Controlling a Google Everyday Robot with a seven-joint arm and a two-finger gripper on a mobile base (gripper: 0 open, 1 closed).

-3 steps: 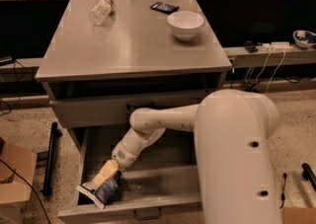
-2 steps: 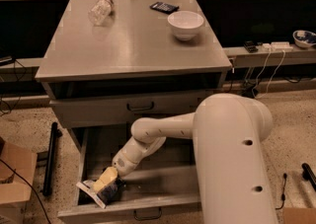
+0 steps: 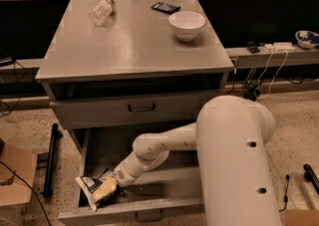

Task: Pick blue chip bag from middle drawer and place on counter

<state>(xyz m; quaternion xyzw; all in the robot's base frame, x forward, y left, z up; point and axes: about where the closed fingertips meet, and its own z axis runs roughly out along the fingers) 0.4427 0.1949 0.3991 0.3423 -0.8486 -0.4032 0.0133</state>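
The middle drawer (image 3: 164, 209) is pulled open at the bottom of the view. The blue chip bag (image 3: 88, 188) lies crumpled in its front left corner, dark blue with a white end. My gripper (image 3: 103, 188) reaches down into the drawer and is right on the bag, its tan fingers (image 3: 105, 188) covering part of it. The white arm (image 3: 234, 170) fills the lower right and hides the drawer's right side. The counter (image 3: 134, 41) is the grey top of the cabinet above.
On the counter stand a white bowl (image 3: 187, 24), a clear plastic bottle (image 3: 101, 10) lying on its side and a small dark calculator (image 3: 165, 7). The upper drawer front (image 3: 142, 107) is closed. A cardboard box (image 3: 15, 177) sits on the floor at left.
The gripper has moved further down and forward onto the bag in the drawer's front left corner. The bag has shifted slightly with it.
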